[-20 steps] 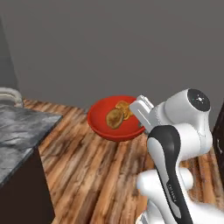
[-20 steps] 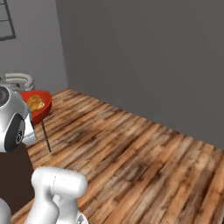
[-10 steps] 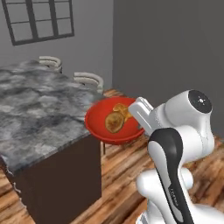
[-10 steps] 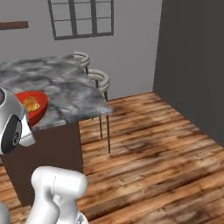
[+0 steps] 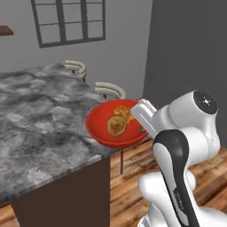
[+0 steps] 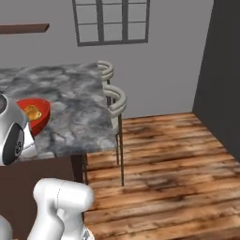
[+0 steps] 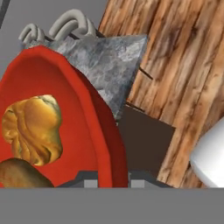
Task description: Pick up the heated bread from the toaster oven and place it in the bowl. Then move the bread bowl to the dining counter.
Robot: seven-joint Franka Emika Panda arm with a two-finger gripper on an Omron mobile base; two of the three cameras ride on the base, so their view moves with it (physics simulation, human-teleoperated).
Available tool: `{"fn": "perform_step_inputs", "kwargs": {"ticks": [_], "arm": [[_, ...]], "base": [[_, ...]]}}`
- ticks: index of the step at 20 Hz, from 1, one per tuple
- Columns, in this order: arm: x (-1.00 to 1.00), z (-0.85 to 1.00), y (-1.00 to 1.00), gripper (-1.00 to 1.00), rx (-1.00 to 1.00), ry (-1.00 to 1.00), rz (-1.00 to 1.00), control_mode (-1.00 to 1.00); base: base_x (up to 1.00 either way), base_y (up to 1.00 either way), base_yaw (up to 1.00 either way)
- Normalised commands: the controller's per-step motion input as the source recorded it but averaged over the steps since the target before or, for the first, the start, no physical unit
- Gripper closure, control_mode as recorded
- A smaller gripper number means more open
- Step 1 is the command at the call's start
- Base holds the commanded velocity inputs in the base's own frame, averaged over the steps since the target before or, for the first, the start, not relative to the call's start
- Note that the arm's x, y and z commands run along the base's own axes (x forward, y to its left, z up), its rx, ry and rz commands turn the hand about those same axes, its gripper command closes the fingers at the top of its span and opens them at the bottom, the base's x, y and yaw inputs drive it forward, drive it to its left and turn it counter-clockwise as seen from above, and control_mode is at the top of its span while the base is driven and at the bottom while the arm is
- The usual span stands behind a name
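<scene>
Nearest us, the jaws are clenched on the rim of the red bowl, which we carry in the air, not yet resting on anything. In the hand view the bowl's wall rises straight up from between the jaws.

Inside the bowl lie two pieces: the small smooth brown bread and a knotted yellowish pastry just behind it. So we judge the first half done: bread is out of the oven and in the bowl.

Beyond and below the bowl runs the grey marbled worktop of the dining island; the bowl hangs over its near corner. From the right side the bowl appears above the stone edge.

Farther off, two pale stools stand at the worktop's end, then the window.

Left to do, as we judge: lower the bowl onto the worktop and let go.
</scene>
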Motion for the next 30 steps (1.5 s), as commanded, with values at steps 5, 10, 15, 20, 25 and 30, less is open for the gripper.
{"fn": "perform_step_inputs", "kwargs": {"ticks": [5,10,15,20,25,30], "arm": [[0.0,0.0,0.0,1.0,0.0,0.0,0.0,1.0],[0.0,0.0,0.0,1.0,0.0,0.0,0.0,1.0],[0.4,-0.07,-0.01,1.0,0.0,0.0,0.0,-1.0],[1.0,-0.38,-0.19,1.0,0.05,0.21,-0.06,-1.0],[1.0,-0.72,0.0,1.0,0.01,0.33,-0.04,-1.0],[1.0,-0.59,0.01,1.0,-0.01,0.04,-0.04,-1.0]], "base": [[0.76,0.27,0.38],[0.45,0.25,0.4],[0.18,0.03,0.14],[0.0,0.0,0.0],[0.0,0.0,0.0],[0.0,0.0,0.0]]}}
